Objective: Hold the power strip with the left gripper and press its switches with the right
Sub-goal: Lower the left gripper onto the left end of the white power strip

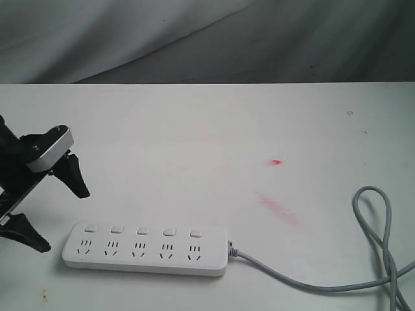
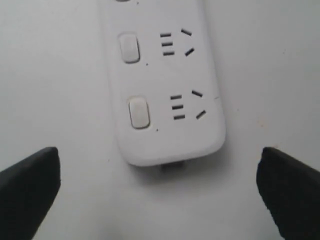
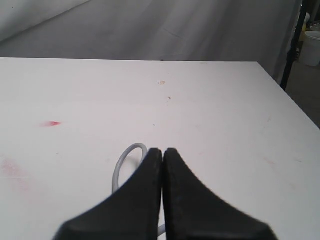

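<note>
The white power strip (image 1: 146,249) lies flat near the table's front edge, its five switches (image 1: 142,230) in a row above the sockets. Its grey cord (image 1: 311,282) runs right and loops at the table's right side. My left gripper (image 1: 59,217) hovers open just off the strip's left end, one finger on each side, touching nothing. The left wrist view shows that strip end (image 2: 165,100) and two switches (image 2: 139,112) between the spread fingers (image 2: 30,185). My right gripper (image 3: 162,152) is shut and empty, short of the cord loop (image 3: 122,165); the exterior view does not show it.
Red smears (image 1: 279,208) and a small red mark (image 1: 275,162) stain the white table (image 1: 194,129). A grey cloth backdrop hangs behind. In the right wrist view, a black stand leg (image 3: 292,45) and a white container (image 3: 312,47) stand beyond the table's far corner.
</note>
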`<state>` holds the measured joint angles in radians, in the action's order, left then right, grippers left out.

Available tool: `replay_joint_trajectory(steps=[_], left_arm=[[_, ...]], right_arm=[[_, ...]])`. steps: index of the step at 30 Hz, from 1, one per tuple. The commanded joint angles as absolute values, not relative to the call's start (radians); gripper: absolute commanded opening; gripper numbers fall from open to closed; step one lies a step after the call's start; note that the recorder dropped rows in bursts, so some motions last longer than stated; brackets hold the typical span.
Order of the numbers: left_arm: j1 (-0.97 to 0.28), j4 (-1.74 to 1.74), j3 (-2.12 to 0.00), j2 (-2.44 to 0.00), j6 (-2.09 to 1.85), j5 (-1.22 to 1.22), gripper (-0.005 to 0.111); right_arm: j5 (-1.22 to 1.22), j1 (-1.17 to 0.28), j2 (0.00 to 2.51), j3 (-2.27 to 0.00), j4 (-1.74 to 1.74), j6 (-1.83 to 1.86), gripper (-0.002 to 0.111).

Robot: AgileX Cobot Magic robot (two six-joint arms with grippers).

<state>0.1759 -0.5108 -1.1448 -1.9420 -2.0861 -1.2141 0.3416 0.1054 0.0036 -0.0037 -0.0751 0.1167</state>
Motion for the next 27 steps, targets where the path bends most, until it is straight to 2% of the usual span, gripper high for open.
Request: replay_joint_trajectory(steps=[1,8,25,27], left_arm=[[0.146,-0.521,-1.117,-1.955,-2.094,-1.221,0.104],[0.146,-0.516,-1.011,-1.957,-2.094,-1.167,0.104],[0.146,-0.625,-1.001,-1.98,-2.094,-1.07,0.104],[0.146,-0.625,-1.001,-1.98,-2.094,-1.052,0.099]], right_arm=[[0.333,0.109,0.0,0.0,-0.066,0.12,0.0],[0.333,0.109,0.0,0.0,-0.066,0.12,0.0],[0.333,0.109,0.0,0.0,-0.066,0.12,0.0],[0.333,0.109,0.0,0.0,-0.066,0.12,0.0]])
